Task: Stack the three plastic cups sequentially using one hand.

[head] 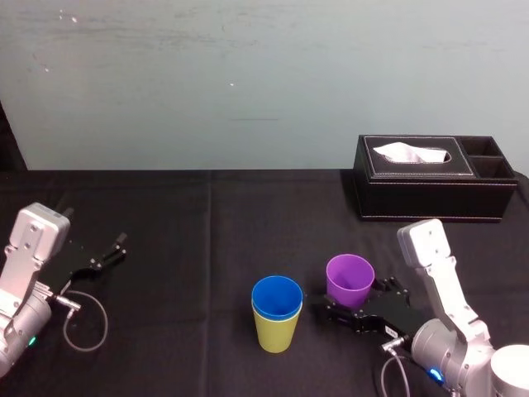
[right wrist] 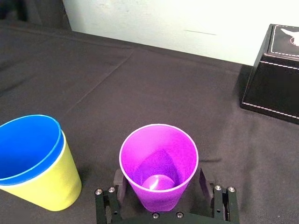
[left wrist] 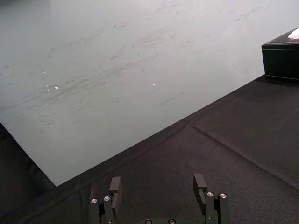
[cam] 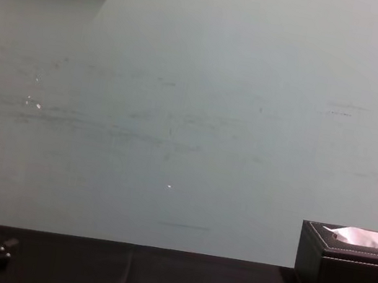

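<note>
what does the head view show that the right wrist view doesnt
Head view, not the right wrist view: the left gripper parked at the table's left, the right arm's silver links, and the whole top of the tissue box. Right wrist view, not the head view: the purple cup seen down to its inner base. Both: the blue cup nested in the yellow-green cup, the purple cup beside them, the tissue box and the black cloth.
</note>
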